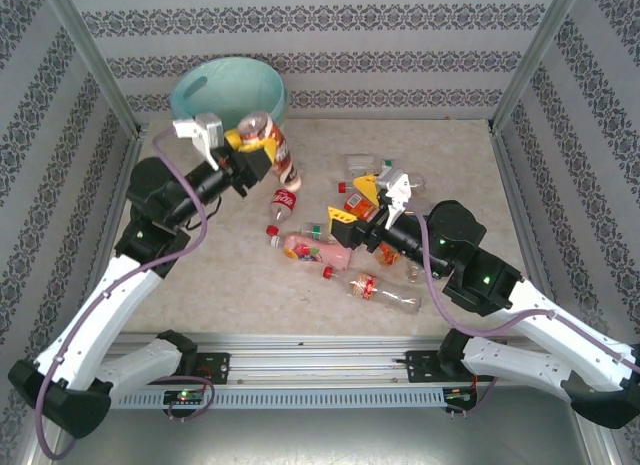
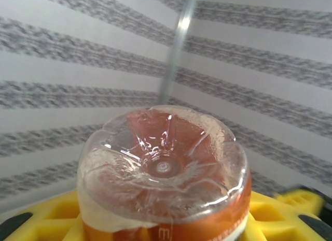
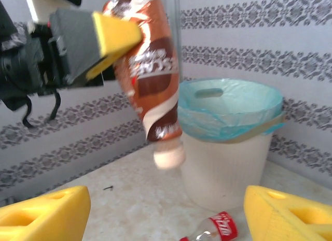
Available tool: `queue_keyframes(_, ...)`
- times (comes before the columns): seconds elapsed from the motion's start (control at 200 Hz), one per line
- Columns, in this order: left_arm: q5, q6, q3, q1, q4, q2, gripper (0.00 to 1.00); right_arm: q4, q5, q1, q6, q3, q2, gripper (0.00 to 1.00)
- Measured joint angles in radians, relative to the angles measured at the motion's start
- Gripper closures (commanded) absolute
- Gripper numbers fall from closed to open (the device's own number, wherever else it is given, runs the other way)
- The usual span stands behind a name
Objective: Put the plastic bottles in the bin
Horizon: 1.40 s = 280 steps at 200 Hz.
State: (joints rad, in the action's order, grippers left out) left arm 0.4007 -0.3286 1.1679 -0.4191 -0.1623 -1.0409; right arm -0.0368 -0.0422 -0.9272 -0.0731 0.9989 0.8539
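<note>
- Our left gripper (image 1: 255, 145) fingers clamp the brown bottle (image 1: 275, 150) near its base, with the cap hanging down, raised just beside the bin (image 1: 240, 85).
- Our right gripper (image 1: 353, 203) fingers stand wide, holding nothing, over the other bottles (image 1: 318, 250) lying on the table (image 1: 220, 285).

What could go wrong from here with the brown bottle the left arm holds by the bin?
1. The left hand grips the brown bottle near its base, cap down, beside the bin, not over it. Releasing now likely drops it on the table.
2. In the right wrist view the cap appears to hang below the rim, so swinging across could snag the teal liner or tip the bin.
</note>
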Motion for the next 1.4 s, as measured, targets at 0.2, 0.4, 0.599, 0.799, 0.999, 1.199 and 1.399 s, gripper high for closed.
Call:
queue_keyframes(0.2,-0.224,0.123,0.226,0.004,0.069,-0.165,0.63,0.019,-0.021,0.002,0.056,0.006,0.050,0.23)
queue_keyframes(0.4,-0.333,0.216,0.446,0.057,0.110,-0.355,0.63,0.019,-0.021,0.003,0.082,0.014,0.103,0.24)
queue_keyframes(0.599,-0.333,0.211,0.602,0.177,0.160,-0.550,0.64,0.019,-0.018,0.003,0.102,0.014,0.120,0.24)
queue_keyframes(0.799,-0.270,0.143,0.663,0.298,0.204,-0.705,0.64,0.006,-0.021,0.003,0.108,0.014,0.107,0.24)
queue_keyframes(0.999,-0.206,0.106,0.738,0.372,0.272,-0.836,0.66,0.003,-0.037,0.003,0.110,0.011,0.068,0.25)
queue_keyframes(1.199,-0.153,0.107,0.770,0.387,0.299,-0.897,0.66,0.002,-0.042,0.003,0.110,0.010,0.071,0.25)
queue_keyframes(1.399,-0.052,0.106,0.846,0.387,0.325,-0.966,0.62,-0.007,-0.042,0.003,0.110,0.010,0.095,0.25)
